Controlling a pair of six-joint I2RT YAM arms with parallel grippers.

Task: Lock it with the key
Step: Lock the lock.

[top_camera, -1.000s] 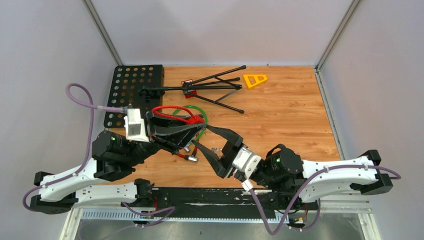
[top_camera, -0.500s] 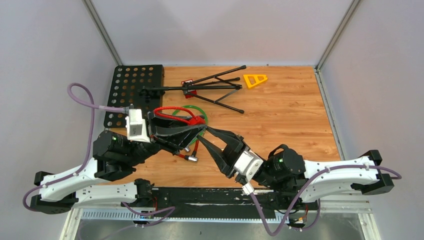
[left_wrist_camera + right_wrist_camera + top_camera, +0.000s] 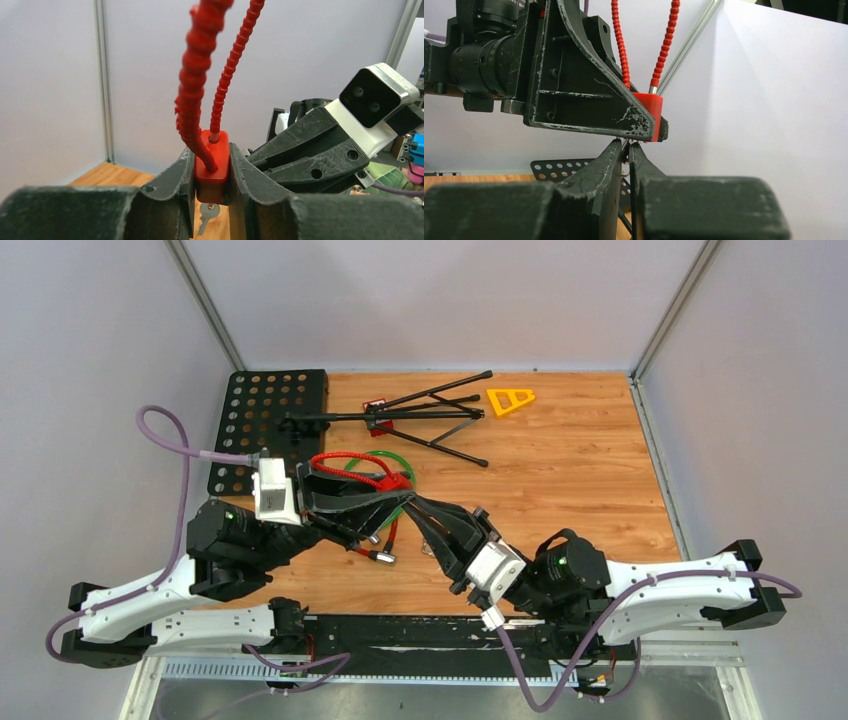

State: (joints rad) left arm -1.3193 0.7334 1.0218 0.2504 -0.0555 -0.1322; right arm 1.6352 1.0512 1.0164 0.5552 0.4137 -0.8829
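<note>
Jaws of the left gripper [image 3: 212,150] pinch the red lock [image 3: 212,170] by its sides and hold it upright above the table [image 3: 560,460]. The key [image 3: 206,216] hangs from the lock's underside, long axis roughly vertical. The right gripper [image 3: 626,150], the nearer one, reaches in from the side with its tips just under the lock, jaws drawn almost together and pinching the key's head. Locking should then be a twist about that hanging axis.

Right gripper [image 3: 626,148] closed onto key [image 3: 207,216] (below lock [image 3: 212,167]).
</note>
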